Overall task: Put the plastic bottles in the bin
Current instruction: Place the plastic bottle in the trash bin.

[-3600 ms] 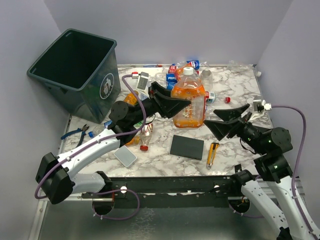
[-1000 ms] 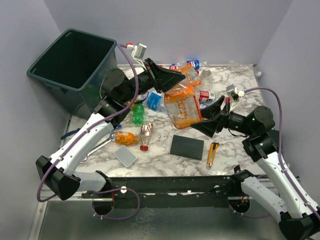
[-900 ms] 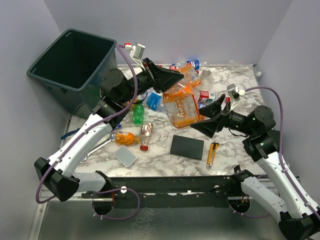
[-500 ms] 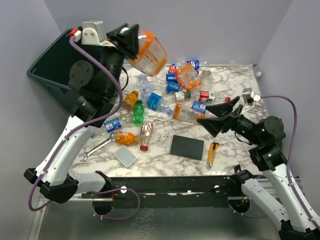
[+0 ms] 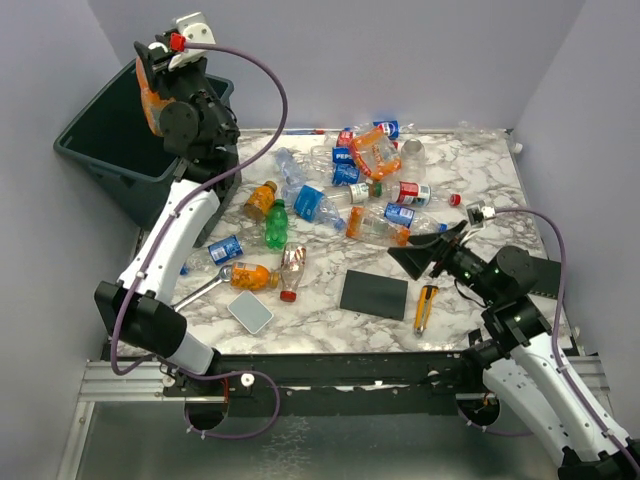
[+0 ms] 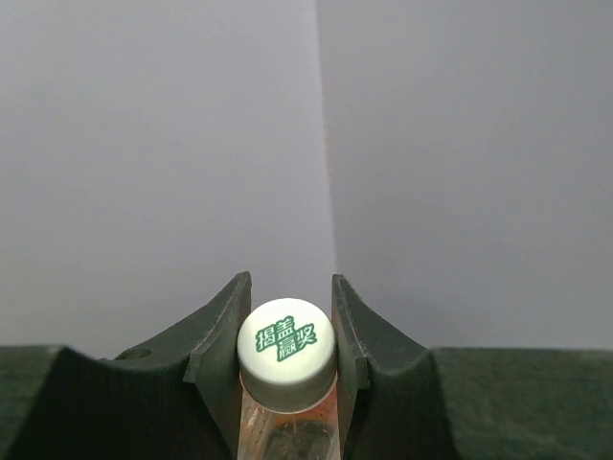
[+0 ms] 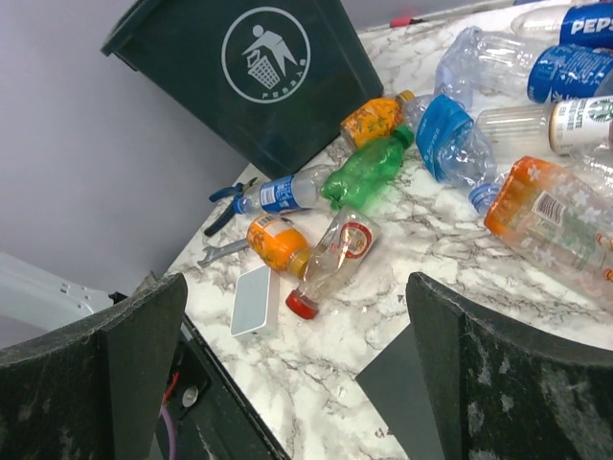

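My left gripper is raised high over the dark grey-green bin and is shut on the neck of an orange-tinted jug. In the left wrist view the fingers clamp just under the jug's white cap, with only bare wall behind. Several crushed plastic bottles lie at the back middle of the table. My right gripper is open and empty above the table's right half. The right wrist view shows the bin, a green bottle and a clear red-capped bottle.
A black square pad and a yellow utility knife lie front centre. A white flat box, a wrench and an orange bottle lie front left. Blue-handled pliers lie beside the bin.
My left arm has lifted the orange jug off the table and swung it left, to above the bin. My right gripper has let go of the jug and drawn back, open.
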